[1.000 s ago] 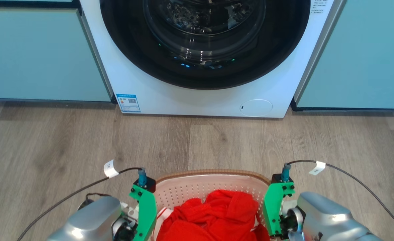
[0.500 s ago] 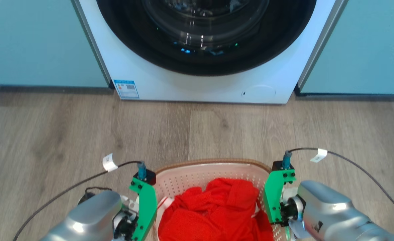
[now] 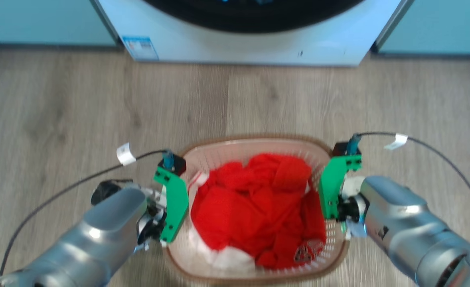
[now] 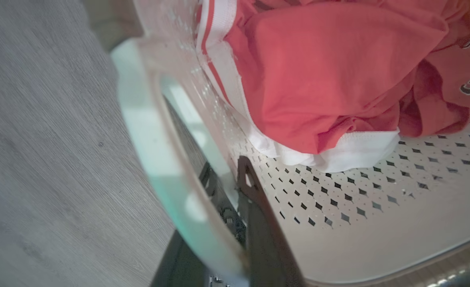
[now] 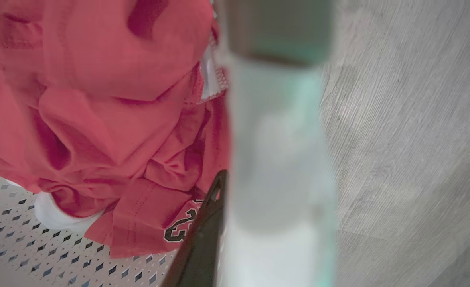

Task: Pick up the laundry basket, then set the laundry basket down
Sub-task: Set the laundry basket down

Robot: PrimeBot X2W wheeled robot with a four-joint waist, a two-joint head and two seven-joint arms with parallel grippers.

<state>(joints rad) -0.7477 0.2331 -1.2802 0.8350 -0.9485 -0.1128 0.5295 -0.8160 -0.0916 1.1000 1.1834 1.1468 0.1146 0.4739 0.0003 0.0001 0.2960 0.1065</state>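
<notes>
basket: laundry basket (image 3: 255,138) at 6 o'clock in head view, mouth up, white handles at its 9 and 3. Wider than deep from here, so long axis: 9 to 3. Resting or lifted: cannot tell.
load: red jersey (image 3: 255,199) heaped inside, white trim at the basket's 7.
left arm: left forearm (image 3: 99,231) enters from 8, green bracket (image 3: 173,199) upright at the basket's 9. left gripper (image 4: 229,179) pinches the side at the handle, one of the fingers (image 4: 255,211) inside the wall, the other outside.
right arm: right forearm (image 3: 402,223) enters from 4, mirrored at the basket's 3. right gripper (image 5: 235,187) clamps the handle; inner finger (image 5: 203,243) tight against it, outer one hidden behind it.
cables: black cable (image 3: 59,191) trails off each wrist towards 9 and 3.
floor: grey wood floor (image 3: 59,99) runs from the basket's 12 up to the washer.
washer: white washer (image 3: 259,44) at 12, dark door edge at the top.
cabinets: teal cabinets (image 3: 39,20) flank it at 10 and 2.
</notes>
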